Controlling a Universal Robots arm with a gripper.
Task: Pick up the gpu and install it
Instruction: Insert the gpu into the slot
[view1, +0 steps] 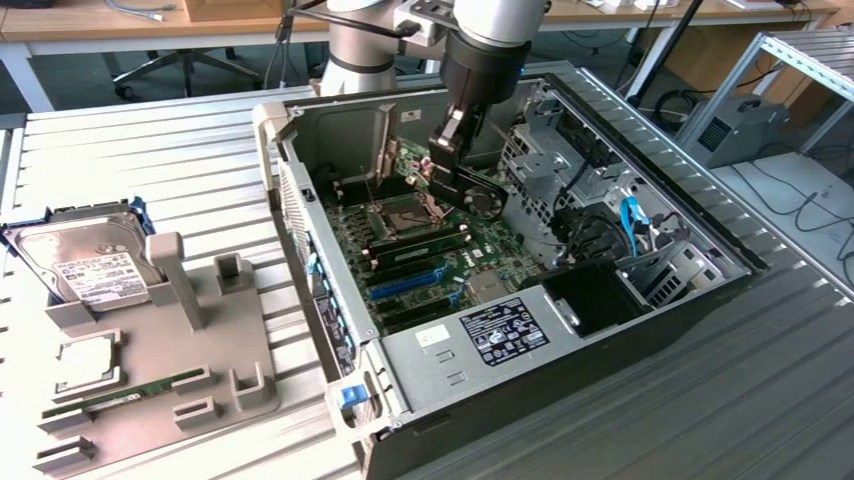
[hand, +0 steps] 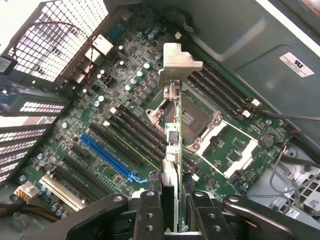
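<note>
1. The hand (hand: 173, 202) is clenched on the gpu (hand: 176, 117), which stands edge-on between its fingers (hand: 150, 212).
2. The card's pale bracket (hand: 180, 62) is at the end farthest from the hand.
3. Beneath the hand lies the motherboard (hand: 115, 120) inside the open computer case (view1: 534, 335); the blue slot (hand: 107, 157) lies beside the card.

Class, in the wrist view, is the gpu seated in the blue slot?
No, the hand grips the gpu away from the blue slot.
</note>
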